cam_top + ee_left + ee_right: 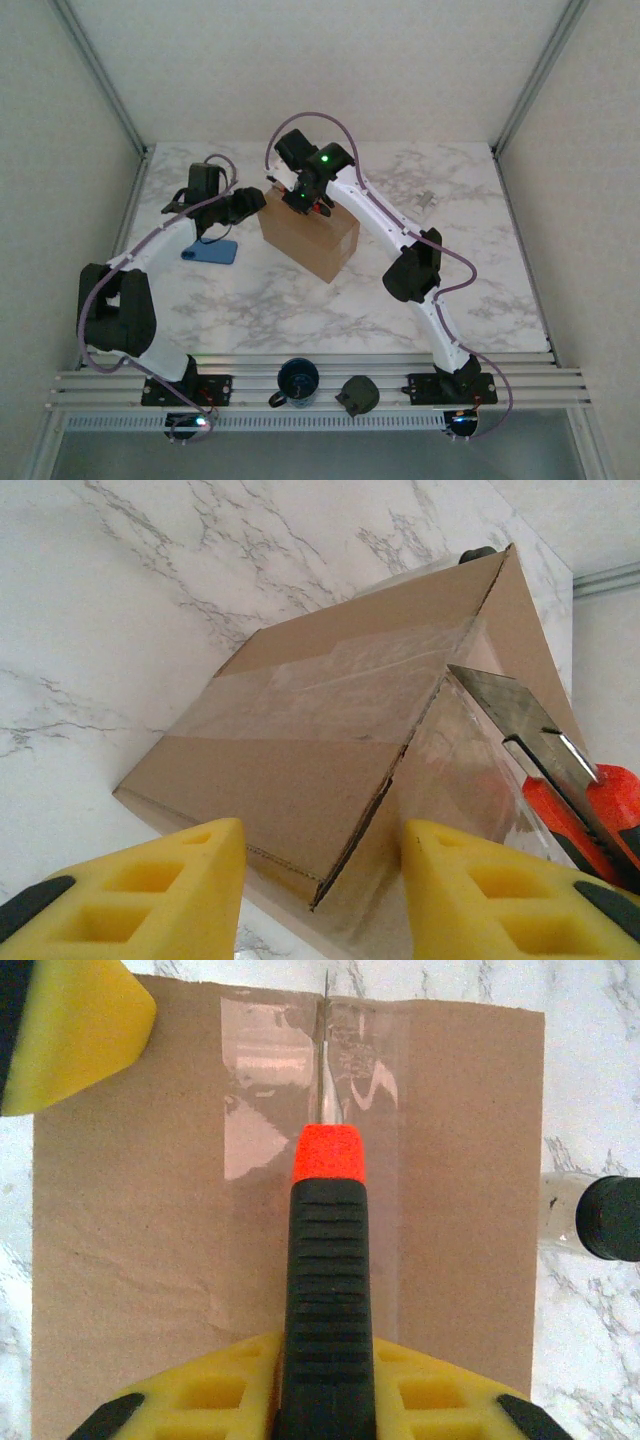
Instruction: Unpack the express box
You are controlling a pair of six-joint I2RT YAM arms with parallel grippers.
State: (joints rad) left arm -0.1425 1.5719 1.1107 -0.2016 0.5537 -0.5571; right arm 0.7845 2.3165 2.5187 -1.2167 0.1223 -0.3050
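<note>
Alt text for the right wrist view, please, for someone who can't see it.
The right gripper holds an orange-and-black utility knife, its blade laid along the taped centre seam of the express box. The brown box lies on a white marble table; a dark-capped clear item sits beside it.

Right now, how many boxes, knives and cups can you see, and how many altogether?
box: 1, brown cardboard, taped
knife: 1, in the right gripper
cup: 1, blue
Total: 3
</note>
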